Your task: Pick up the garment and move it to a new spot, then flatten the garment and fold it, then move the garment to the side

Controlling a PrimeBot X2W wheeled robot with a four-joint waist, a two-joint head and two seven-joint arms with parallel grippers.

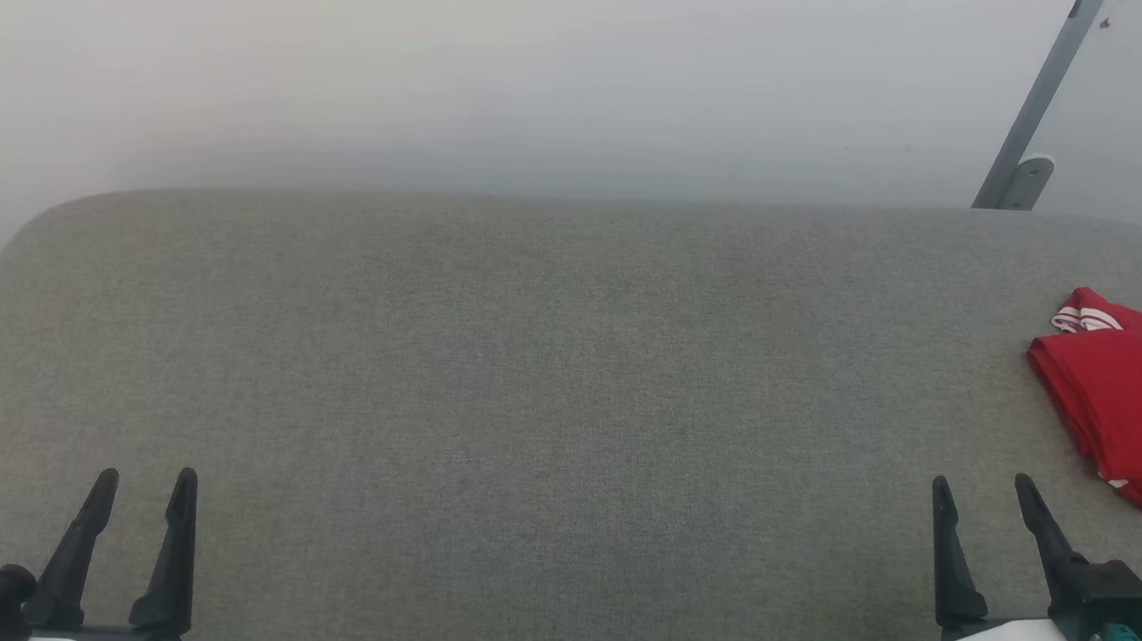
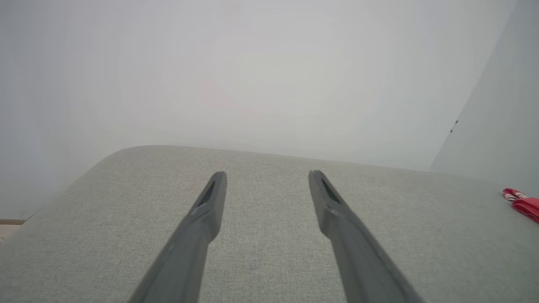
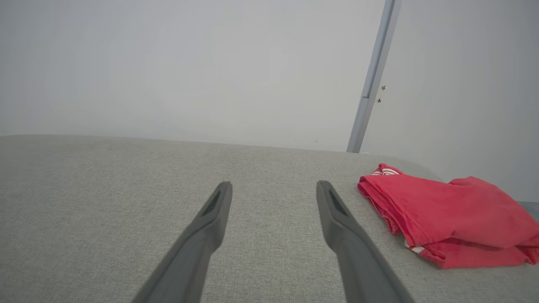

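Note:
The garment [image 1: 1126, 399] lies folded into a red bundle at the right edge of the grey fabric table [image 1: 528, 377], striped trim showing at its far end. In the right wrist view the garment [image 3: 446, 214] sits to the right of my fingers, apart from them. A sliver of the garment [image 2: 524, 204] shows at the right edge of the left wrist view. My right gripper [image 1: 982, 484] stands open at the lower right, short of the bundle and to its left. My left gripper [image 1: 147, 481] stands open at the lower left, far from the garment, nothing between its fingers.
A pale wall rises behind the table. A grey metal strut [image 1: 1035, 111] leans up at the back right. The table's far left corner [image 1: 52, 214] is rounded.

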